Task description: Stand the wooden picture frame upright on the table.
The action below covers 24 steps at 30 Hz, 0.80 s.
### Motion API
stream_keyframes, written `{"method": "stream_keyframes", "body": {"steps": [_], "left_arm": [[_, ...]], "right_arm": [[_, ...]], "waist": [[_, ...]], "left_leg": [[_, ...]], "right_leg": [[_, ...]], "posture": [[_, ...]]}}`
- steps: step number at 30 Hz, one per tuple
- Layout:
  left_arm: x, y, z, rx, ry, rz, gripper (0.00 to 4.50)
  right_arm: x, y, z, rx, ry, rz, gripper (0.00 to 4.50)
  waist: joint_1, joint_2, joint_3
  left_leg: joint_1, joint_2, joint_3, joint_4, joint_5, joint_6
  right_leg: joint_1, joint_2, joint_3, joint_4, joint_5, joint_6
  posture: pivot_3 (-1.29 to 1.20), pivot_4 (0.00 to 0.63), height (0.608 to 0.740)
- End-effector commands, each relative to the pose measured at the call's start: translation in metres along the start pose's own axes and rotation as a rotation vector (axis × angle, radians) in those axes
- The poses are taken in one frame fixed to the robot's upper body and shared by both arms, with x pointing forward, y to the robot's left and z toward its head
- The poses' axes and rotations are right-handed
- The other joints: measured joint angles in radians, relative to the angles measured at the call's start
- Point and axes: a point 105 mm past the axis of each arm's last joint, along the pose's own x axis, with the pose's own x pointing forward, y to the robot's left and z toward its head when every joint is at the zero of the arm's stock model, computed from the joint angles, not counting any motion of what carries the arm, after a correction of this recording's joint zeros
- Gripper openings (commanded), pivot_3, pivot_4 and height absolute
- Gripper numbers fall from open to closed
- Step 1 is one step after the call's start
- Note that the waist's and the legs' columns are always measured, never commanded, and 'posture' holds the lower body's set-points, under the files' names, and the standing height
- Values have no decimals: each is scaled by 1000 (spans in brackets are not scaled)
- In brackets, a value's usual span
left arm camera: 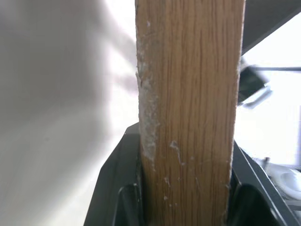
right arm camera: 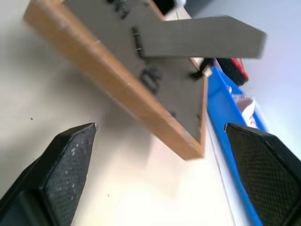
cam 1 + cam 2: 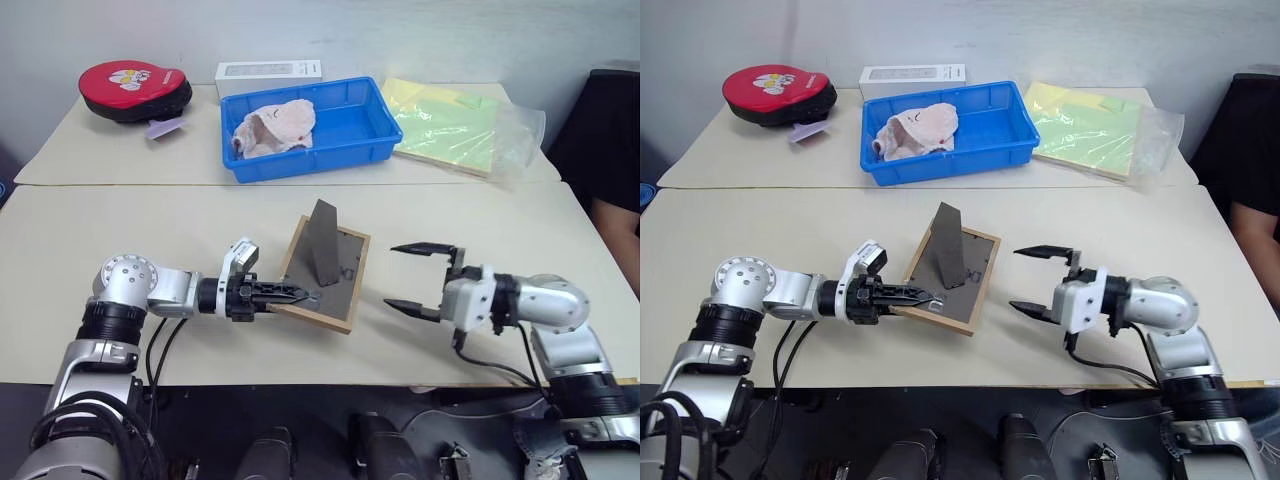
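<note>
Left eye view: beige table; left gripper clamps wooden picture frame; right gripper fingers apart.

We see the picture frame in light, grained wood, chipped along one edge, with a matt grey board back. Our grippers' fingers are matt black, finely textured. The bin is glossy blue plastic.

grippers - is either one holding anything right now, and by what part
The left gripper is shut on the wooden picture frame, pinching its near-left wooden edge. The right gripper is open beside it, holding nothing.
</note>
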Motion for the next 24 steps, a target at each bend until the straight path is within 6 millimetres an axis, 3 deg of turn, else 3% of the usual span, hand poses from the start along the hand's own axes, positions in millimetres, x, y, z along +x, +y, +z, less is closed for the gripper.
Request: {"method": "stream_keyframes", "body": {"steps": [1, 6, 7, 9, 16, 19, 22, 24], "left_arm": [[5, -19, -4, 1, 58, -71, 1283], [8, -27, -8, -25, 102, -91, 1283], [8, -28, -7, -32, 97, -98, 1283], [8, -28, -5, -40, 89, -97, 1283], [5, -30, 1, -50, 47, -94, 1283], [8, -35, 8, 9, -3, -94, 1283], [11, -34, 13, 166, -80, 29, 1283], [3, -42, 11, 206, -106, 26, 2009]], "right_arm": [[14, -5, 1, -171, -14, -87, 4463], [34, -7, -1, -243, -22, -149, 4463], [35, -7, -1, -265, -23, -156, 4288], [36, -7, -3, -250, -20, -182, 3865], [29, -13, -6, -287, 6, -259, 1556], [29, -15, -12, -267, 27, -298, 1497], [32, -20, -10, -260, 16, -327, 1497], [34, -24, -8, -254, 1, -344, 1497]], "waist": [[-2, 0, 0], [-13, 0, 0], [-17, 0, 0], [-21, 0, 0], [-27, 0, 0], [-28, 0, 0], [-28, 0, 0], [-28, 0, 0]], "left_leg": [[0, 0, 0, 0, 0, 0], [-1, -3, 0, 0, 1, -1], [-1, -3, 0, 0, 1, -1], [-1, -4, 0, 0, 1, -1], [-1, -6, -1, 0, 1, -2], [0, -6, -2, 0, 1, -2], [0, -7, -2, 0, 1, -2], [0, -7, -2, 0, 1, -2]], "right_leg": [[-1, 0, 1, 0, 0, 0], [-6, 0, 2, 4, 0, 0], [-7, 0, 2, 5, 0, 0], [-9, 0, 2, 8, 0, -1], [-12, 0, 2, 9, 0, -1], [-12, 1, 2, 9, 0, -1], [-12, 1, 3, 10, 0, -1], [-12, 1, 3, 10, 0, -1]], "posture": [[0, 150, 740], [0, 150, 740], [0, 150, 740], [0, 150, 740], [0, 150, 740], [0, 150, 740], [0, 150, 740], [0, 150, 740]]}}
